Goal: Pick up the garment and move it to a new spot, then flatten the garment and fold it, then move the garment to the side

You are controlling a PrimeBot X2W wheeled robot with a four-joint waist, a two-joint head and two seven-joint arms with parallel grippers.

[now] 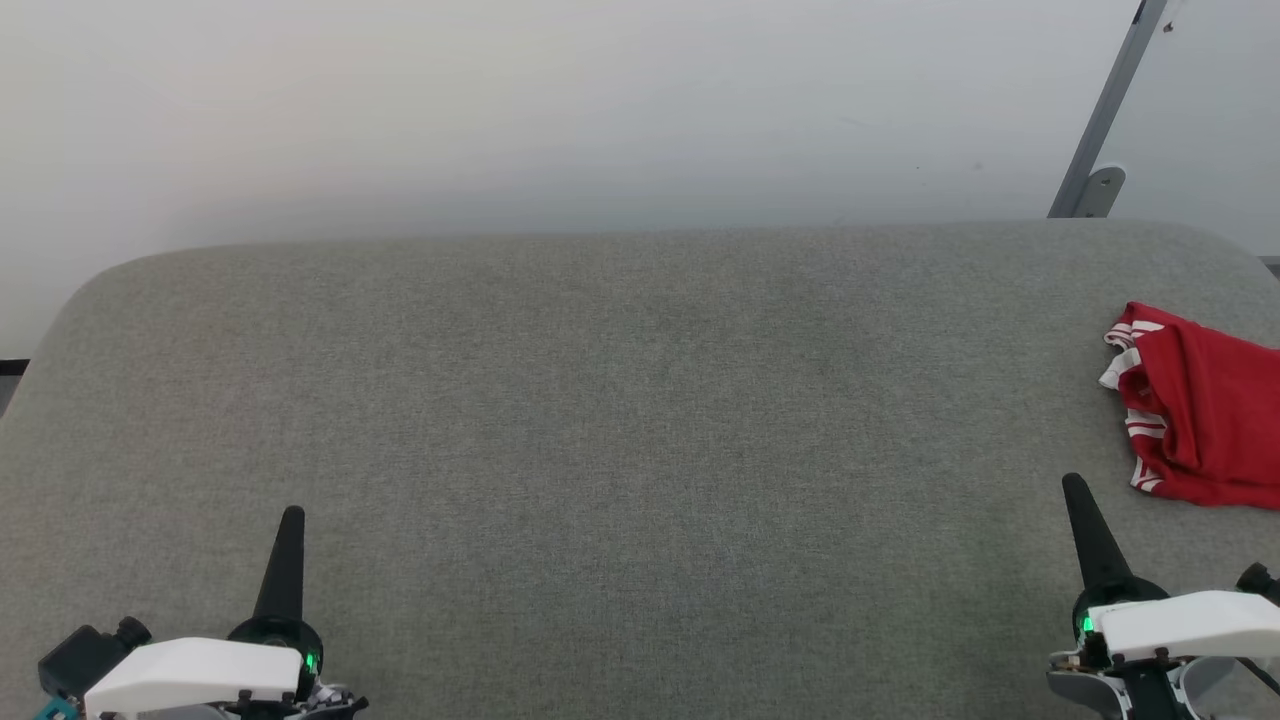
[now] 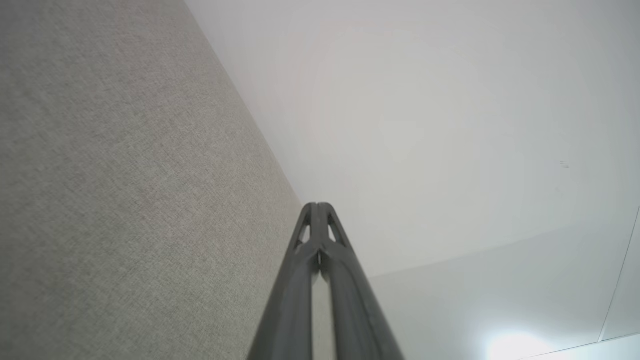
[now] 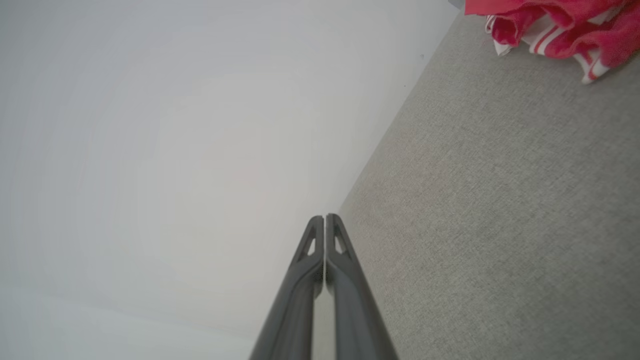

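Item 1, left gripper: I see it at the lower left of the head view, low over the table, pointing away from the robot. In the left wrist view its two dark fingers meet at the tips, clenched on nothing.

Item 2, right gripper: at the lower right of the head view, also over the table. In the right wrist view its fingers are pressed together at the tips, with nothing between them.

Item 3, the garment: red with white and striped trim, lying in a loose folded heap at the far right of the table, partly cut off by the edge of the head view. It sits ahead and to the right of the right gripper, apart from it. I log it again at the top right corner of the right wrist view.

Item 4, table: grey woven covering, rounded far corners.

Item 5, grey metal strut: leaning against the pale wall behind the table's right end.
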